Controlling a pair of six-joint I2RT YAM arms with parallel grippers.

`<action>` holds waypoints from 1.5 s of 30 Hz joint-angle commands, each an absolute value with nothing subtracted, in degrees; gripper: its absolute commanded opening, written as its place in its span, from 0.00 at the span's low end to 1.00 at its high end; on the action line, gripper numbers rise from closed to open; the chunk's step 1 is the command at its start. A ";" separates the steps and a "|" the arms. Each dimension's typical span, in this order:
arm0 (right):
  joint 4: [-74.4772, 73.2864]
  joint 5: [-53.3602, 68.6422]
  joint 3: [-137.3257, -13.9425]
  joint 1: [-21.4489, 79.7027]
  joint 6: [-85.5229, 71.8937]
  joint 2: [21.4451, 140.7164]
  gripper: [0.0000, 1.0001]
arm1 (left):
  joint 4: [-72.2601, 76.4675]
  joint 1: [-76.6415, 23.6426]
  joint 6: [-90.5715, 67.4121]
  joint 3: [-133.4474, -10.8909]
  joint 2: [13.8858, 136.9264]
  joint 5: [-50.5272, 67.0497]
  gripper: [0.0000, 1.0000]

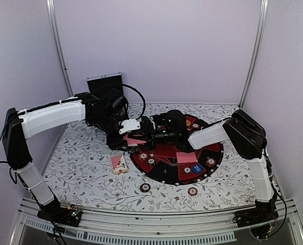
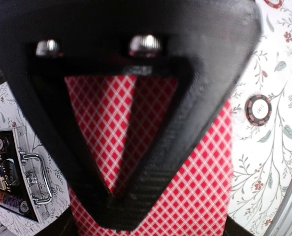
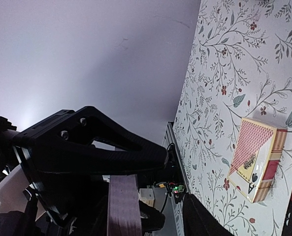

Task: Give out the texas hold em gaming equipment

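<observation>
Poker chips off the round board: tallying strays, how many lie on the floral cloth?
2: left chip and right chip, both on the cloth by the board's near edge. More may be hidden.

Tablecloth (image 1: 90, 168): white, grey-green vine print, small red flowers. Round mat (image 1: 161, 172): black with red wedges. Playing card (image 2: 200, 187): red-and-white diamond lattice back. Card box (image 3: 254, 157): same red lattice, cream face with a black spade, red/cream striped edge. Poker chip (image 2: 258, 110): red-and-black segmented rim, pale striped centre. Round button (image 1: 196, 168): blue. Case (image 1: 104, 84): black, silver edge. Left arm (image 1: 51, 117), right arm (image 1: 207, 135): white shells, black joints.
</observation>
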State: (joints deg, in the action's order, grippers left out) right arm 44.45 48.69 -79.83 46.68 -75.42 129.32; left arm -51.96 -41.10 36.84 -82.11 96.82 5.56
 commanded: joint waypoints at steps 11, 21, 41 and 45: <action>36.10 47.04 -74.63 44.00 -71.57 124.97 0.39 | -50.71 -41.13 37.24 -83.50 95.27 6.69 0.00; 35.87 47.37 -74.27 43.69 -71.45 123.17 0.25 | -50.71 -41.13 37.27 -83.32 95.33 6.44 0.00; 38.26 48.32 -62.22 39.21 -71.75 113.42 0.12 | -50.72 -41.13 37.38 -83.06 95.10 5.80 0.00; 38.59 48.61 -56.84 36.91 -71.24 110.67 0.11 | -50.80 -41.13 37.44 -82.89 95.18 5.79 0.00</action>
State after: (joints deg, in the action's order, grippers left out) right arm 37.39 48.45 -61.32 39.09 -72.16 114.59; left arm -52.07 -41.08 36.86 -82.11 96.77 5.32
